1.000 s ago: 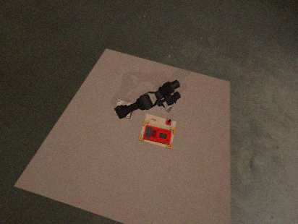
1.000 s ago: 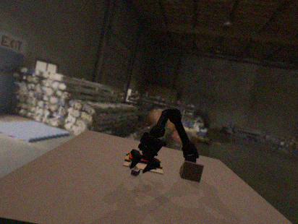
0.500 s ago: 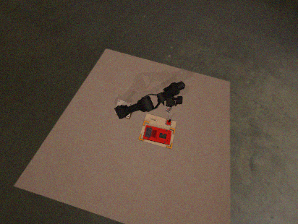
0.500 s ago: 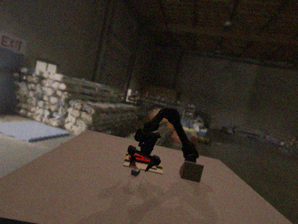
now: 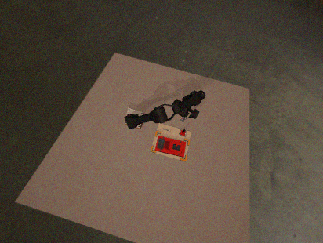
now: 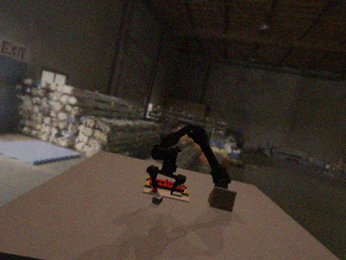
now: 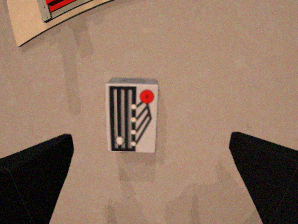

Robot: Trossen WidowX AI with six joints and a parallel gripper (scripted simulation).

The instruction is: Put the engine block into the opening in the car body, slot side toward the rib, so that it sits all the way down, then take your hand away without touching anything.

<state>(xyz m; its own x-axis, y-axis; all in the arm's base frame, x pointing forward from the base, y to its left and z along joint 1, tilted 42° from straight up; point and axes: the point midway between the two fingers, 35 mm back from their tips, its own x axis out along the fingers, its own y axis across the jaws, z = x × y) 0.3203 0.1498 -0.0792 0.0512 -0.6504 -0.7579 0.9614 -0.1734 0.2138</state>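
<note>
The engine block (image 7: 133,117) (image 6: 157,200) (image 5: 183,118) is a small pale grey block with black stripes and a red dot. It lies flat on the table, just off the board's edge. My gripper (image 7: 153,143) (image 6: 166,177) (image 5: 188,114) is open and empty. It hangs above the block, with one finger on each side and clear of it. The red car body (image 5: 170,146) (image 6: 168,183) sits on a cream board (image 5: 169,129) (image 6: 178,195) with orange corners. Dark openings show in its top. I cannot make out the rib.
A small red part with a dark knob (image 5: 183,132) stands on the board's corner nearest the block. The arm's base (image 5: 133,120) (image 6: 222,198) is on the table beside the board. The table's edges are far off.
</note>
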